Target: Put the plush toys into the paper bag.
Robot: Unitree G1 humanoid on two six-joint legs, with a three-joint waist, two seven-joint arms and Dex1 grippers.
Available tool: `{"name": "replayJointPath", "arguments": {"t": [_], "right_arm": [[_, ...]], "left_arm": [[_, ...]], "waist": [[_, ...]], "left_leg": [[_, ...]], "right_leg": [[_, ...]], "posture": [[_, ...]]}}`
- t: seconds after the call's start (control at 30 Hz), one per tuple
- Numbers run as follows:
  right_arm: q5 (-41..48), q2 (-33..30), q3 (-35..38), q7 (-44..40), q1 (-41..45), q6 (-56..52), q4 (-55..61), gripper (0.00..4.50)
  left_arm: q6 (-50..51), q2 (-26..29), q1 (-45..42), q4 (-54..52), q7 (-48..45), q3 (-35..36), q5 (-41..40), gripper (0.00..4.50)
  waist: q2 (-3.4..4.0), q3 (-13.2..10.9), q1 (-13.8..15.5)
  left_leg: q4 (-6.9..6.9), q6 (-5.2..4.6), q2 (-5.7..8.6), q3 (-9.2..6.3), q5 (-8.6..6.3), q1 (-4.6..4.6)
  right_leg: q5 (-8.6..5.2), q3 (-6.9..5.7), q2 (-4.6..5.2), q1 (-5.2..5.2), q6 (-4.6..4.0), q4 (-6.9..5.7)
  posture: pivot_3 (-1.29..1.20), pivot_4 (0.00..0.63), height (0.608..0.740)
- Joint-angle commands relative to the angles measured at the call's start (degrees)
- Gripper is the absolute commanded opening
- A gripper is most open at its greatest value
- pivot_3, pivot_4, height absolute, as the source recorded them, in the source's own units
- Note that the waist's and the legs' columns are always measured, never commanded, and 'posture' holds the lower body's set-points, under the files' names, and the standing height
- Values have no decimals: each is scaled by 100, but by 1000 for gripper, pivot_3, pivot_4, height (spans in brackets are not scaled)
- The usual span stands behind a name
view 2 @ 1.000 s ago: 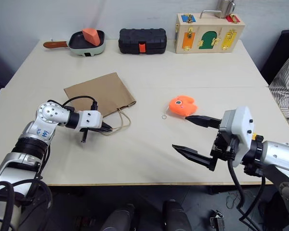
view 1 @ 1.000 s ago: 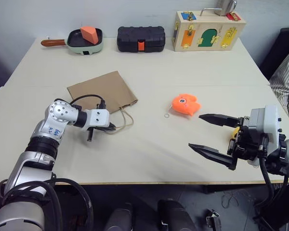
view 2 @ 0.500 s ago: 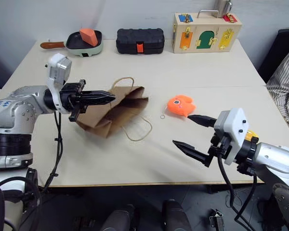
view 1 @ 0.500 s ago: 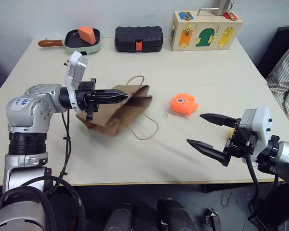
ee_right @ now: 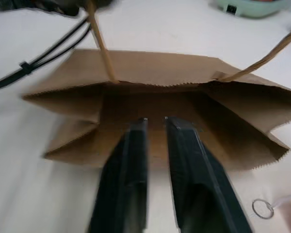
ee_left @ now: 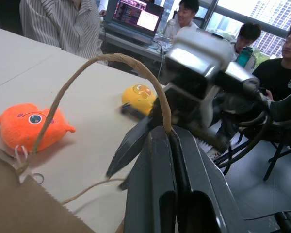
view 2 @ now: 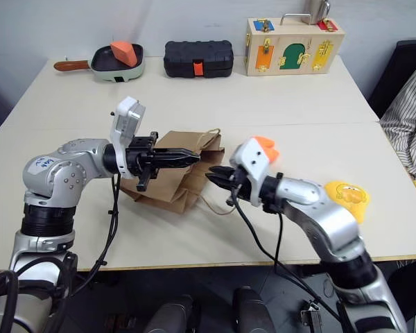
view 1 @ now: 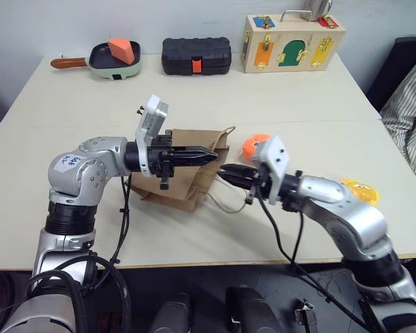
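Observation:
The brown paper bag point(view 1: 175, 182) hangs tilted at the table's middle, its bottom resting on the tabletop. My left gripper point(view 1: 212, 156) is shut on one loop handle point(ee_left: 111, 60) and points level to the right. My right gripper point(view 1: 226, 173) is nearly shut with nothing in it, its tips just in front of the bag's open mouth point(ee_right: 184, 104). The orange plush toy point(view 1: 252, 143) lies on the table behind my right wrist, partly hidden; its key ring point(ee_right: 263, 208) lies near the bag. The yellow plush toy point(view 1: 360, 191) sits at the right, beside my right forearm.
Along the far edge stand a green pan point(view 1: 114, 57) holding an orange wedge block, a black case point(view 1: 195, 55) and a wooden latch box point(view 1: 292, 43). Striped cloth point(view 1: 410, 104) hangs at the right edge. Seated people point(ee_left: 276, 63) appear beyond the table.
My left gripper has lifted the bag's mouth end by its handle and drawn the bag toward the middle. My right gripper has swung left to the bag's mouth and is closing.

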State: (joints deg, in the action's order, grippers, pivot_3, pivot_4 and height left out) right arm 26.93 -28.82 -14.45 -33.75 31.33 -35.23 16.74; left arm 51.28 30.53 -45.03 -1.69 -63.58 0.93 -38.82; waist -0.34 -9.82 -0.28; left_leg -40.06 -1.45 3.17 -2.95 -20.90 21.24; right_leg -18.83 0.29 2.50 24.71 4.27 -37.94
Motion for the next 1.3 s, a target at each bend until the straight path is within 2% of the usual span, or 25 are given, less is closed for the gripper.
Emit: {"name": "replayJointPath", "arguments": {"t": [0.03, 0.13, 0.33, 0.53, 0.87, 1.07, 1.3], "right_arm": [[-508, 257, -279, -177, 370, 393, -551, 73], [-957, 556, -582, -400, 719, 749, -1357, 73], [-1352, 1175, -788, -711, 1126, 1088, -2244, 73], [-1840, 1627, -988, -848, 1112, 1422, -3095, 73], [-2447, 1418, -1069, -1136, 741, 1870, -3247, 73], [-2640, 1327, -1015, -1185, 709, 1937, -3132, 73], [-3088, 1172, -1164, -1195, 640, 2004, -3190, 73]], "left_arm": [[-57, 88, -84, -299, -162, -73, -137, 0], [-22, 71, -144, -307, -167, -79, -192, 0], [74, 20, -256, -448, -146, -59, -398, 0], [90, 1, -390, -465, -21, 88, -540, 0], [485, 337, -664, -285, 520, 1008, -1025, 0], [446, 394, -561, -545, 704, 1064, -1127, 0], [559, 337, -1177, -229, 998, 1435, -1579, 0]], "waist": [[0, 0, 0], [0, 0, -31], [0, 0, -120], [2, 1, -190], [12, 7, -236], [13, 7, -235], [13, 7, -201]], "left_leg": [[0, 0, 0, 0, 0, 0], [-2, 1, 2, 1, 1, -1], [0, 2, 2, -4, 1, 0], [1, 7, 1, -8, 3, -4], [0, 10, 2, -18, 3, -6], [-2, 11, 3, -22, 3, -8], [-6, 11, 5, -25, 3, -7]], "right_leg": [[0, -1, 0, 0, 0, 0], [0, 1, 0, -1, 0, 1], [0, -5, 1, 0, 0, -3], [0, -13, 0, 0, 0, -5], [0, -17, 1, -1, 0, -8], [0, -18, 1, -4, 0, -12], [0, -17, 2, -5, 0, -12]], "posture": [[0, 150, 740], [0, 150, 740], [0, 150, 740], [0, 150, 740], [0, 150, 740], [0, 150, 740], [0, 150, 740]]}}
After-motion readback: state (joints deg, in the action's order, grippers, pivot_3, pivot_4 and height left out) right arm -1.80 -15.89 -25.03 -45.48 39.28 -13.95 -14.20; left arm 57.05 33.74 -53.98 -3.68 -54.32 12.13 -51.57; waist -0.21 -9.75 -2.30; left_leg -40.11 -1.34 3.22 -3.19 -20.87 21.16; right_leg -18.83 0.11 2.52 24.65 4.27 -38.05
